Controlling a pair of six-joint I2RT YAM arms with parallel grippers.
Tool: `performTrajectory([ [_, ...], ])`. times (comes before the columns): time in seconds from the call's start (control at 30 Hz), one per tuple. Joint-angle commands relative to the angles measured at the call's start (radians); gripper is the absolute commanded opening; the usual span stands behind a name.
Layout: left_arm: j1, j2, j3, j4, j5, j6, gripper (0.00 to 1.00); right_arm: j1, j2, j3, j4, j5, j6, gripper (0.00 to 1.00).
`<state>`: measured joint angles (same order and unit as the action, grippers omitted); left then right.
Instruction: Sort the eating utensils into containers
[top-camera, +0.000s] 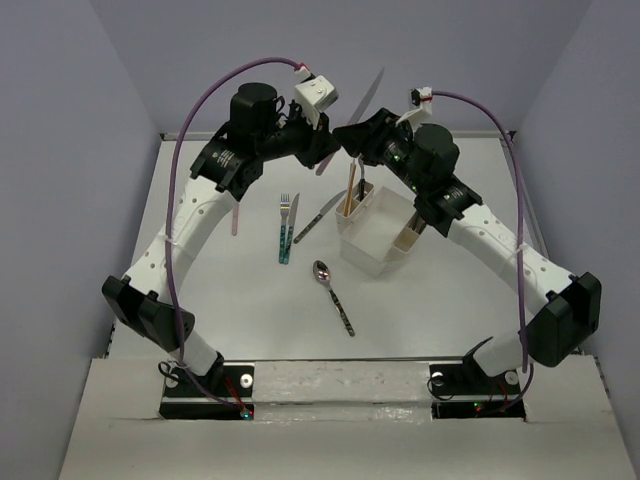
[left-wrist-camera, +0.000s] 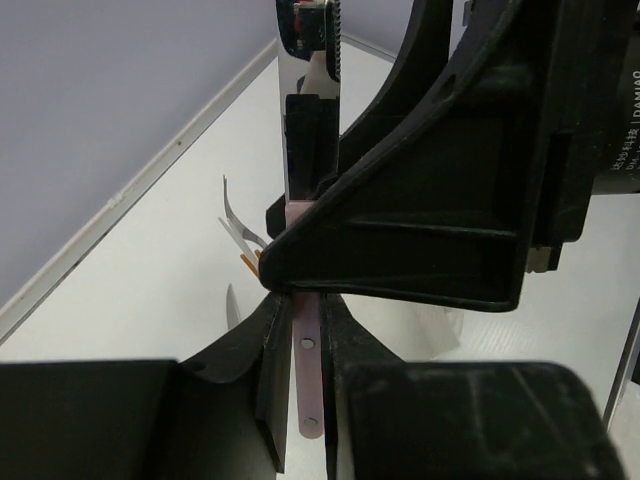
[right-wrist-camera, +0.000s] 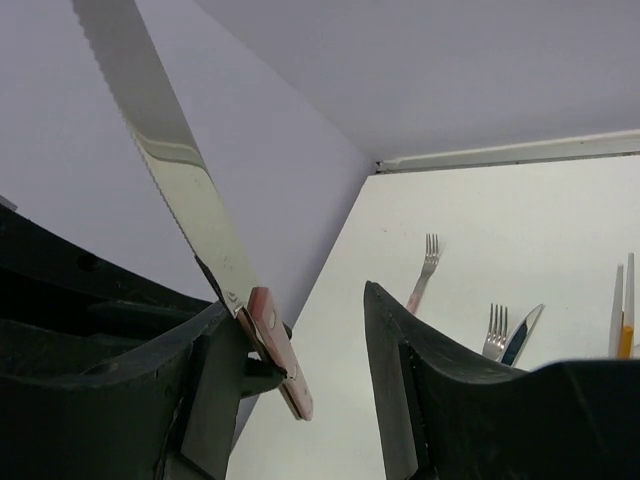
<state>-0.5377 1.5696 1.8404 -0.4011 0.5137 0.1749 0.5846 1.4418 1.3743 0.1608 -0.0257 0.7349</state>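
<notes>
A knife with a pink handle (top-camera: 322, 163) stands upright above the back of the table, its serrated blade (top-camera: 372, 92) pointing up. My left gripper (top-camera: 328, 150) is shut on the pink handle, which shows clamped between its fingers in the left wrist view (left-wrist-camera: 308, 365). My right gripper (top-camera: 352, 140) is open, its jaws wide apart around the same knife (right-wrist-camera: 278, 350), which lies against its left finger (right-wrist-camera: 215, 370). The white caddy (top-camera: 365, 250) stands below the right gripper, with orange chopsticks (top-camera: 351, 195) in its end slot.
On the table left of the caddy lie a teal-handled fork (top-camera: 285, 232), a dark-handled knife (top-camera: 314, 219), a pink-handled fork (top-camera: 233, 216) partly under the left arm, and a patterned-handled spoon (top-camera: 334, 297) nearer the front. Walls close in at the back and sides.
</notes>
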Motion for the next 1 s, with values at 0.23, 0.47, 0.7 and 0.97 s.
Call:
performTrajectory([
  [0.23,-0.008,-0.036,-0.021,0.006,0.029,0.031,0.13,0.004,-0.035,-0.021,0.071,-0.013,-0.089,0.00],
  [0.47,0.016,-0.074,-0.119,-0.053,-0.038,0.115,0.99,0.004,-0.320,-0.288,-0.039,0.124,-0.455,0.00],
  [0.7,0.149,-0.072,-0.178,-0.027,-0.326,0.115,0.99,0.004,-0.642,-0.616,-0.098,0.346,-0.465,0.00],
  [0.97,0.346,-0.068,-0.396,0.076,-0.460,0.087,0.99,0.004,-0.658,-0.702,-0.069,0.515,-0.440,0.00],
])
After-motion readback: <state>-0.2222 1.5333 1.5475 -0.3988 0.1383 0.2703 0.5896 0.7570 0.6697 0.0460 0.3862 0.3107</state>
